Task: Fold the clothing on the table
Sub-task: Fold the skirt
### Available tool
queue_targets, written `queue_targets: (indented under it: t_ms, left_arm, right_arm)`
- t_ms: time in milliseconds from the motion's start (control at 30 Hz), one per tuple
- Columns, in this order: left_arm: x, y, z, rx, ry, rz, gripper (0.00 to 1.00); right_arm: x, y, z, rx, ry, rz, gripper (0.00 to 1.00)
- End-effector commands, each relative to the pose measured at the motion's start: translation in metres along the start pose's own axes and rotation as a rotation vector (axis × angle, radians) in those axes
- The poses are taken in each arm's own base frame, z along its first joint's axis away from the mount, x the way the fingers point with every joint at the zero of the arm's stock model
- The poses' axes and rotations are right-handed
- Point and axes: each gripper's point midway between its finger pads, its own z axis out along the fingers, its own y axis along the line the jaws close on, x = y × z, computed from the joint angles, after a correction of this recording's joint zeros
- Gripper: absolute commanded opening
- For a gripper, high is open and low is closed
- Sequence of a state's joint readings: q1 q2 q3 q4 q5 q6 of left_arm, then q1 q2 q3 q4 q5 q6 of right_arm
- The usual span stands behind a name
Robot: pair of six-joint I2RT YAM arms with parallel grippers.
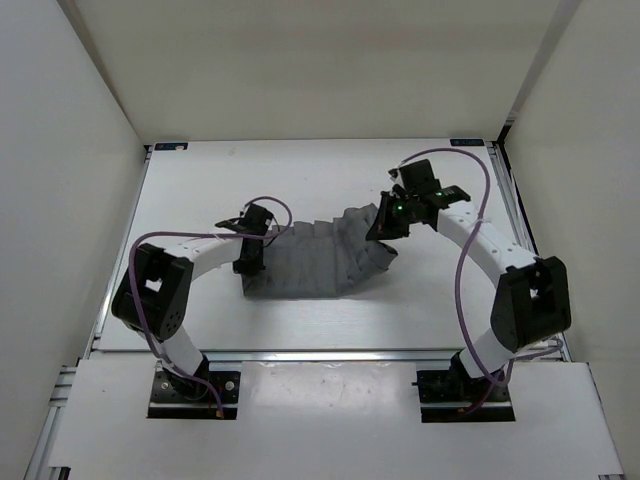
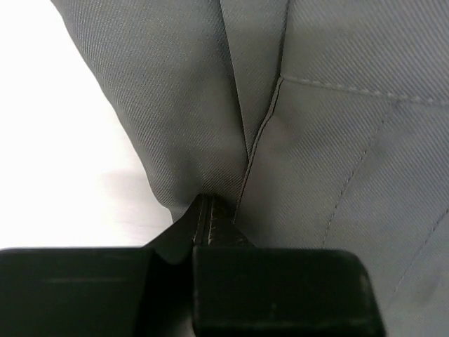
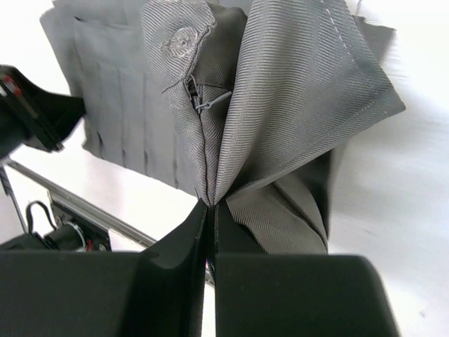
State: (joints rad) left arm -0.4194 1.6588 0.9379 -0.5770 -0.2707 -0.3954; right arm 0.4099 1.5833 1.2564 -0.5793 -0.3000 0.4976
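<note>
Grey cloth: the clothing (image 1: 310,262) is laid across the middle of the table (image 1: 300,175), and its pleats are seen as stepped ridges.
Left side: the left gripper (image 1: 248,266) is clamped on the clothing's left edge, low against the table. In its wrist view a fold of cloth is seen pinched between fingertips that are pressed together.
Right side: the right gripper (image 1: 383,230) is clamped on the clothing's right end, which is held lifted off the table and bunched.
Right wrist view: a gathered fold is nipped between the closed jaws. The zip (image 3: 209,104) and the button (image 3: 181,42) are seen just above them.
Span: the clothing is stretched between the two grippers, with the left one placed nearer the arm bases and the right one farther back.
Slack: the cloth is draped from the raised right end down to the flat left part.
</note>
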Motion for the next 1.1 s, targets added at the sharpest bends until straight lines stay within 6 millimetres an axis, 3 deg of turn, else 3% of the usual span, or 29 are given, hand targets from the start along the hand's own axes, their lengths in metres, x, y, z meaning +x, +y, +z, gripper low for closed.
queue_targets:
  t_ms: [0,100,200,300,333,533,633,733,833,1000,1067]
  left_arm:
    - [0.013,-0.050,0.003,0.116,0.046,0.014,0.00]
    - [0.019,-0.089,-0.002,0.200,0.061,0.049,0.00]
    - [0.018,-0.105,-0.006,0.226,0.056,0.069,0.00]
    - [0.021,-0.115,-0.011,0.249,0.057,0.088,0.00]
    - [0.021,-0.116,-0.011,0.262,0.057,0.083,0.00]
    - [0.020,-0.118,-0.013,0.347,0.070,0.015,0.00]
    - [0.016,-0.113,-0.013,0.347,0.063,0.003,0.00]
    - [0.008,-0.110,-0.017,0.353,0.047,-0.005,0.00]
    - [0.006,-0.107,-0.020,0.359,0.036,-0.010,0.00]
    - [0.007,-0.094,-0.019,0.354,0.025,-0.036,0.00]
    - [0.007,-0.087,-0.019,0.345,0.020,-0.045,0.00]
  right_arm:
    - [-0.010,-0.011,-0.028,-0.001,-0.077,0.023,0.00]
    - [-0.014,-0.032,-0.044,0.022,-0.115,0.067,0.00]
    - [-0.015,-0.036,-0.054,0.023,-0.139,0.069,0.00]
    - [-0.016,-0.014,-0.056,-0.023,-0.145,0.036,0.00]
    - [-0.025,-0.008,-0.057,-0.036,-0.166,0.039,0.00]
    - [-0.026,0.060,-0.023,-0.192,-0.105,-0.031,0.00]
    - [-0.016,0.102,0.000,-0.252,-0.048,-0.092,0.00]
    - [-0.008,0.127,0.023,-0.282,0.017,-0.106,0.00]
    - [-0.002,0.143,0.049,-0.281,0.070,-0.138,0.00]
    - [0.010,0.162,0.072,-0.297,0.131,-0.147,0.00]
    - [0.015,0.166,0.078,-0.330,0.169,-0.133,0.04]
